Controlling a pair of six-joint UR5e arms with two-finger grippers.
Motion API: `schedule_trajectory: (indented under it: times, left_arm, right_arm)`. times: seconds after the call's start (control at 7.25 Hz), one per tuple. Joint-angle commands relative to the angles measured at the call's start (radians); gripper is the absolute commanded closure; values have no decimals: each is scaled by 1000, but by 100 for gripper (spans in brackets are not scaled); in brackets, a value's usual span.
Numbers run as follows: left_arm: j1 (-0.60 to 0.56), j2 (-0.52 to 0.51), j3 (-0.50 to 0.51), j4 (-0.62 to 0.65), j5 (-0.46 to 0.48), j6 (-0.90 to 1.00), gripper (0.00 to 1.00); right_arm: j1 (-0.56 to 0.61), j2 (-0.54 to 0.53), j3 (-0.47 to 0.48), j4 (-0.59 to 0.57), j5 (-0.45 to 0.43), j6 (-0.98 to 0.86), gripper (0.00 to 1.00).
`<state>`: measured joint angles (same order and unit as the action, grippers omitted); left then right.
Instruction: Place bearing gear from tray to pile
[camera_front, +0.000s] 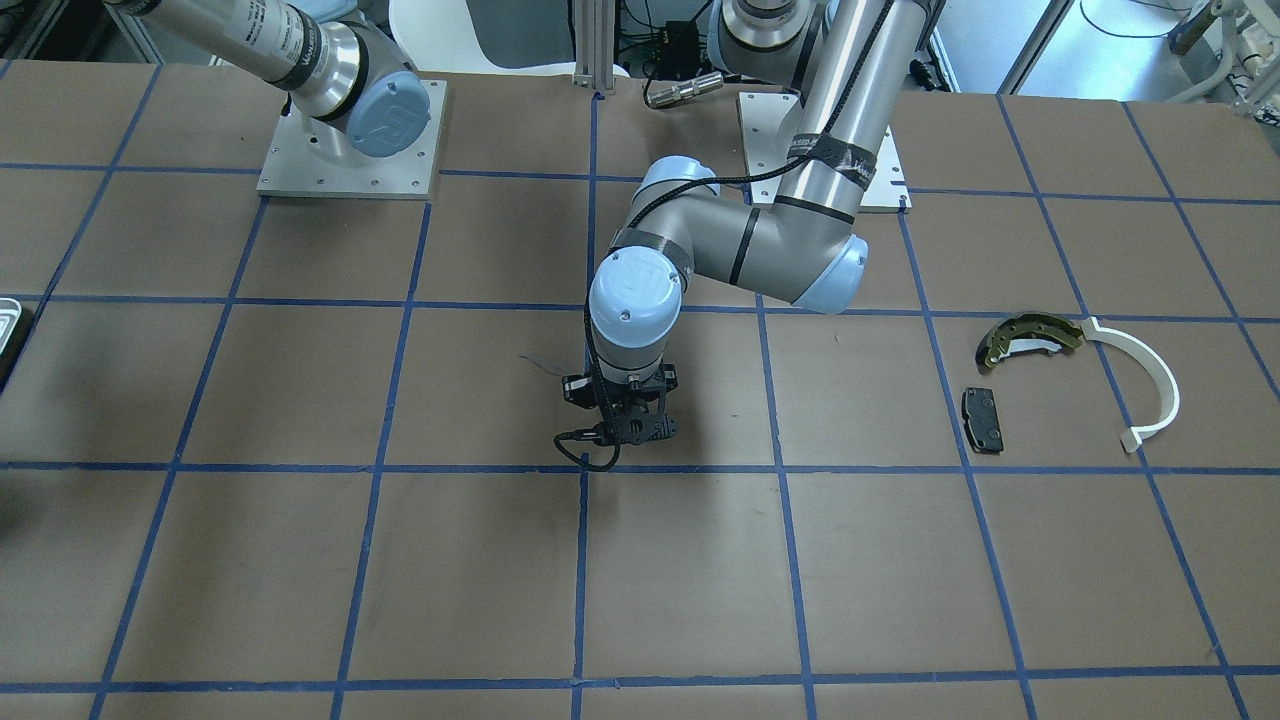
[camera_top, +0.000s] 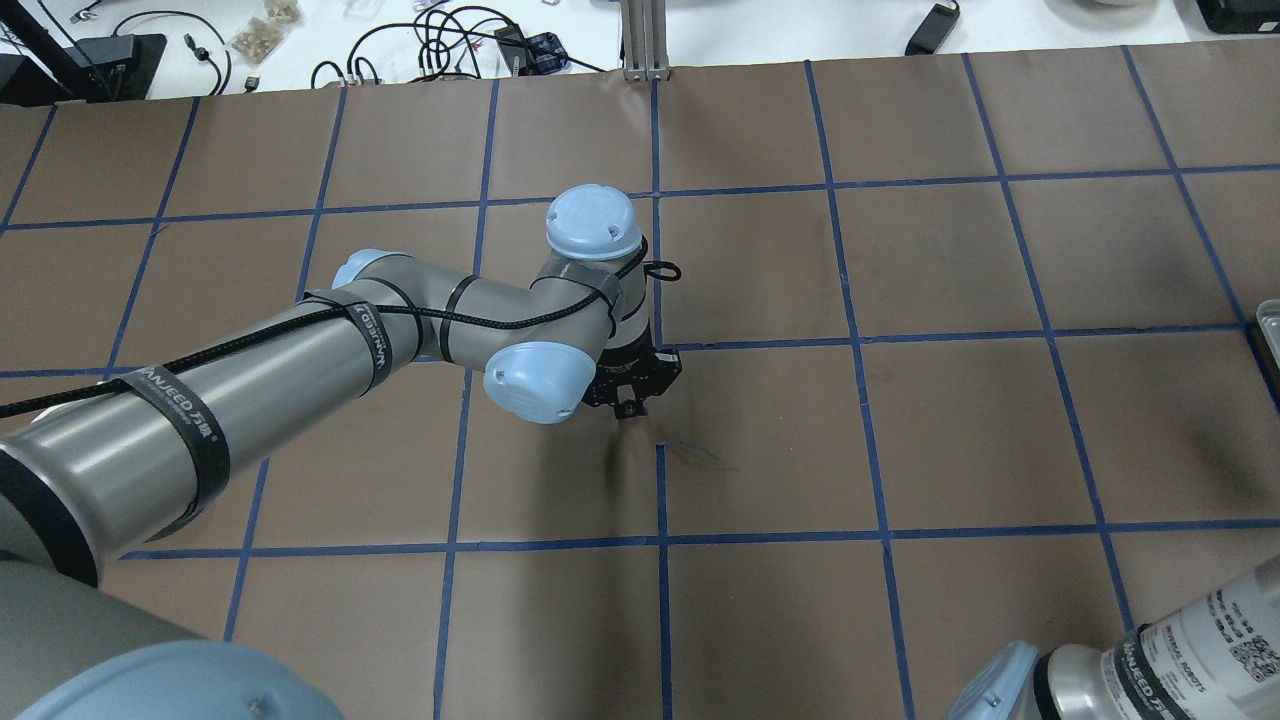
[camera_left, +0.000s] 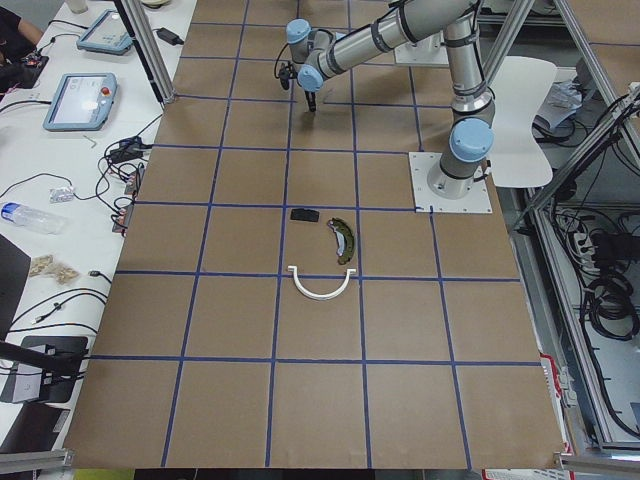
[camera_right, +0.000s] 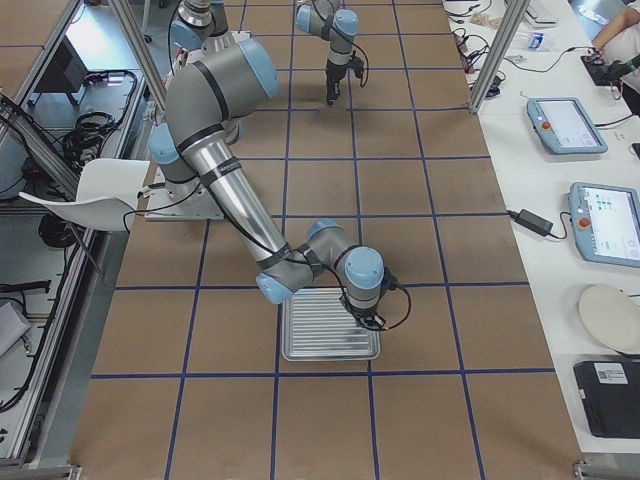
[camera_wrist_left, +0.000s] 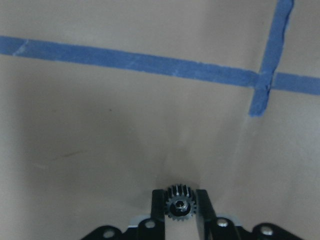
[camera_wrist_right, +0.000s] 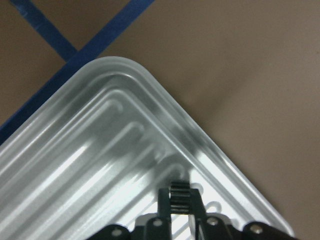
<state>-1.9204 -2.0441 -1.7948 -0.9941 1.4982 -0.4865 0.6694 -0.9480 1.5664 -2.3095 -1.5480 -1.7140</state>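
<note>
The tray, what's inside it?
Mostly bare ribbed metal shows in the tray. At its corner the right gripper pinches a small black gear. Whatever lies beneath that gripper is hidden.

Small dark toothed gear (camera_wrist_left: 178, 205) clamped face-on in left gripper (camera_wrist_left: 178, 201) above brown paper (camera_wrist_left: 125, 130). Second gear (camera_wrist_right: 179, 191) clamped edge-on in right gripper (camera_wrist_right: 180, 196) over rounded corner of ribbed silvery tray (camera_wrist_right: 100, 150). Pile (camera_front: 1010, 335) laid flat, close together: olive-gold brake shoe (camera_front: 1045, 332), black pad (camera_front: 982, 418), white half-ring (camera_front: 1160, 385).
</note>
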Motion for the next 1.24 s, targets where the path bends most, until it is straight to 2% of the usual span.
schedule_trajectory:
  times: [0.0, 0.28, 0.41, 0.69, 0.83, 0.97, 1.1]
  left_arm:
    - [56, 39, 24, -27, 4, 69, 100]
    - [227, 70, 121, -188, 29, 304, 100]
    - [304, 94, 176, -304, 101, 380, 100]
    - [424, 137, 265, -475, 202, 552, 100]
    - [520, 151, 261, -486, 208, 653, 100]
    - [610, 153, 261, -485, 209, 737, 100]
    - [685, 153, 259, -485, 212, 831, 100]
  right_arm:
    - [24, -90, 7, 89, -12, 189, 96]
    - [140, -173, 14, 207, -15, 407, 96]
    - [212, -223, 48, 290, -15, 598, 96]
    - [393, -386, 209, 285, -18, 947, 96]
    - [492, -432, 252, 283, -42, 1134, 96]
    - [603, -446, 260, 285, -44, 1271, 96]
    - [705, -445, 271, 283, -32, 1482, 96]
